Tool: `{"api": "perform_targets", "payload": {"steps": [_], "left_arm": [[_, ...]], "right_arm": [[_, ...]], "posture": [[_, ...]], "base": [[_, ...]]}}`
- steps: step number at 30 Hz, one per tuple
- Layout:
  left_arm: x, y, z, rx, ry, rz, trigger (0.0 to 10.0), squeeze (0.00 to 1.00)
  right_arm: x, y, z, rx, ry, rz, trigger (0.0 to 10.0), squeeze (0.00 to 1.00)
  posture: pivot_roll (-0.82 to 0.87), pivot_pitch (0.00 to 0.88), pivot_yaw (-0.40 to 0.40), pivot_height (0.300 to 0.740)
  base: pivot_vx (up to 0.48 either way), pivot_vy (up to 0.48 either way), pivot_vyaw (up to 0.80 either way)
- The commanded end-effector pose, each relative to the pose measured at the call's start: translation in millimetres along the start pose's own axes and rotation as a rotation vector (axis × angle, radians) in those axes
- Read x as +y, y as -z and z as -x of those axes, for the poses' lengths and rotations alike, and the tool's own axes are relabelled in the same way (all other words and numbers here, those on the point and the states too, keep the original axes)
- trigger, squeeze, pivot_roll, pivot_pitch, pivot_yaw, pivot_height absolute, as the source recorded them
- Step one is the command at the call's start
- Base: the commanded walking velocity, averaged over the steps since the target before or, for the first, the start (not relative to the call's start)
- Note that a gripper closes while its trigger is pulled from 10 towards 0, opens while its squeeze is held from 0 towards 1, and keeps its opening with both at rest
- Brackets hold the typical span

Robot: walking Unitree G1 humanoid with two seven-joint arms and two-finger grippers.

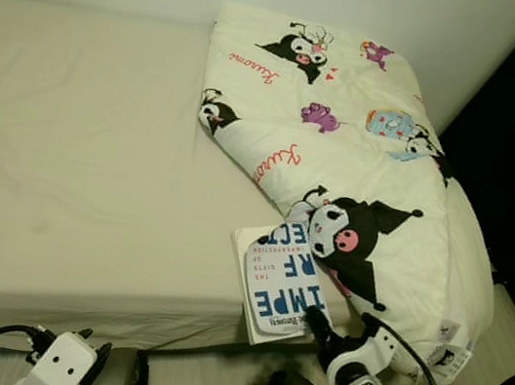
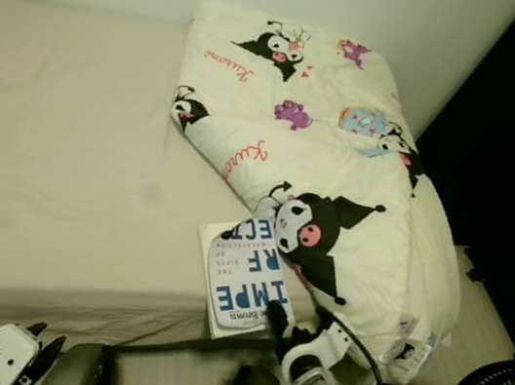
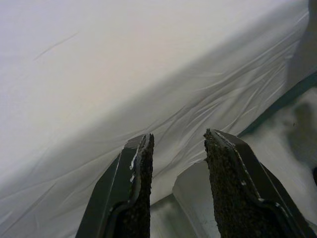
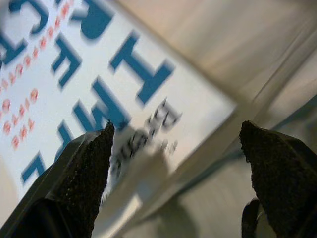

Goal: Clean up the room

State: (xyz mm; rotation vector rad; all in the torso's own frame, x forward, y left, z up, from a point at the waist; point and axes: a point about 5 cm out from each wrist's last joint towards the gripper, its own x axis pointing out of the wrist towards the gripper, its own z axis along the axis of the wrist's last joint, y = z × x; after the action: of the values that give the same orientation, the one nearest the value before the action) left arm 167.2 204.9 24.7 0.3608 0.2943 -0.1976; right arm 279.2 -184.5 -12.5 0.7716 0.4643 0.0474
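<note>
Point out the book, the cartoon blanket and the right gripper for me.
book [image 1: 273, 289]: left eye view, on its white cover with blue letters.
cartoon blanket [image 1: 344, 148]: left eye view, on its middle.
right gripper [image 4: 176, 148]: right wrist view, midway between its open fingers.

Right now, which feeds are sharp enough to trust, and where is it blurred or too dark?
Eye views: sharp and evenly lit on the bed, quilt and book; right side falls to black. Right wrist view: book lettering smeared, right end effector fingers soft. Left wrist view: left end effector fingers crisp, sheet bright above, shadowed below.
</note>
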Motion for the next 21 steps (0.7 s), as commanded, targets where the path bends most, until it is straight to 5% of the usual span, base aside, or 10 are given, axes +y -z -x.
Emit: {"api": "perform_targets", "payload": {"steps": [1,8,21], "left_arm": [[-4.5,5.9,4.2,0.020,0.011,0.005,10.0,0.00],[-4.5,6.2,3.7,0.017,0.011,0.004,10.0,0.00],[-5.3,5.0,3.1,0.006,0.006,0.011,10.0,0.00]], "right_arm": [[-2.8,15.5,4.8,0.073,-0.031,-0.011,10.0,1.00],[3.7,22.0,4.5,0.096,-0.109,-0.062,10.0,1.00],[28.7,16.8,-6.8,0.007,-0.227,-0.357,10.0,1.00]], "posture": [[0.14,0.071,-0.022,0.589],[0.14,0.067,-0.021,0.589],[0.14,0.065,-0.028,0.589]], "base": [[0.000,0.000,0.00],[0.000,0.000,0.00],[0.000,0.000,0.00]]}}
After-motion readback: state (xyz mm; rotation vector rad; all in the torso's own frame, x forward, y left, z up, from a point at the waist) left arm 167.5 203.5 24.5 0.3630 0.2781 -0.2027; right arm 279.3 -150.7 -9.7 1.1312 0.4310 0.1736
